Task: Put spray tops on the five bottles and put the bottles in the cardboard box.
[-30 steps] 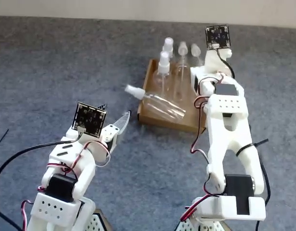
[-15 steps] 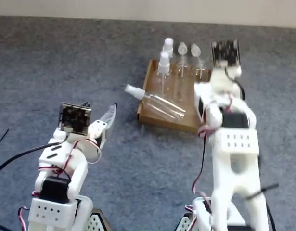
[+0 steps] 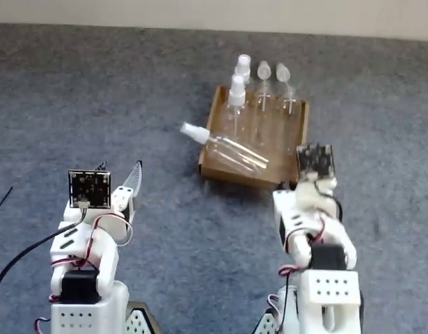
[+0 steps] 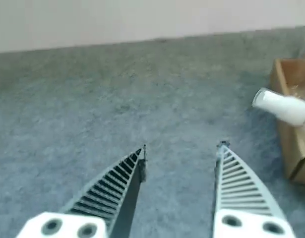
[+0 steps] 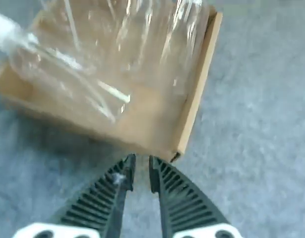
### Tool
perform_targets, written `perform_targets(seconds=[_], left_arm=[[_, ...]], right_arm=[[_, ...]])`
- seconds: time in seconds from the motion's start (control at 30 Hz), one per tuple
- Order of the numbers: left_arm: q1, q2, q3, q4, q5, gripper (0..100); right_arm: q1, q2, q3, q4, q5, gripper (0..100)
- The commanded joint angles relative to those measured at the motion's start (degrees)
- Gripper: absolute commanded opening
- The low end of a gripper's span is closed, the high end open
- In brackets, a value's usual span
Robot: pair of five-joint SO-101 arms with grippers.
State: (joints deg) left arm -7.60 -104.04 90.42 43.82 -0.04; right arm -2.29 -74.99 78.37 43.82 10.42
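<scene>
Cardboard box (image 3: 236, 178) on the grey felt-like table (image 3: 88, 90), toward the far side and a little right of centre in the high view. Inside, at the far end, four upright bottles (image 3: 236, 108) close together, all fitted with spray tops (image 3: 243, 64), the left two white, the right two clear. Fifth bottle (image 3: 236, 154) on its side across the near left part of the box, body inside, neck over the left wall, its own spray head (image 3: 193, 131) poking out past the rim above the table. Left gripper (image 4: 182, 147) spread wide, nothing between the ribbed fingers (image 4: 117, 183), low over bare table, well apart from the box and to its left; in the left wrist view, the jutting spray head and a corner of the box off to one side beyond the tips. Left arm (image 3: 85, 236) folded up near the close edge of the table. Right gripper (image 5: 141, 158) narrowed to a thin slit, holding nothing, tips just short of the near right corner of the box, not touching it, aimed at it over the table. Right arm (image 3: 314, 236) folded low near the close edge too, its camera board just right of the near right corner of the box in the high view. Clear bottle bodies blurred in the right wrist view, count not to be told there
</scene>
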Motion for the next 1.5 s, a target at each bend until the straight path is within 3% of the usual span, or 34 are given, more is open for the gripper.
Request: perform_targets(seconds=[0.0,0.17,0.33,0.63,0.87,1.13,1.47], left_arm=[[-1.5,-0.1,2.2,0.0,-0.4,21],[-3.2,0.0,6.7,0.1,-0.4,18],[-3.4,0.2,6.7,0.4,-0.4,0],[-3.8,0.1,6.7,17.1,-0.4,6],[-12.7,0.2,6.7,32.2,-0.4,5],[-16.9,0.1,6.7,33.1,-0.3,5],[-16.9,0.1,6.7,33.1,-0.3,5]], right_arm=[[-0.3,-7.3,5.2,0.2,0.6,0.8],[-0.3,-17.5,14.2,0.3,0.6,0.8],[-0.3,-29.2,23.1,0.5,0.6,0.8],[0.0,-27.7,26.8,3.1,0.6,0.8],[0.0,-28.4,26.8,15.3,0.4,1.3],[0.0,-28.4,26.8,24.2,0.5,1.3],[0.0,-28.3,26.8,24.7,0.5,1.3]])
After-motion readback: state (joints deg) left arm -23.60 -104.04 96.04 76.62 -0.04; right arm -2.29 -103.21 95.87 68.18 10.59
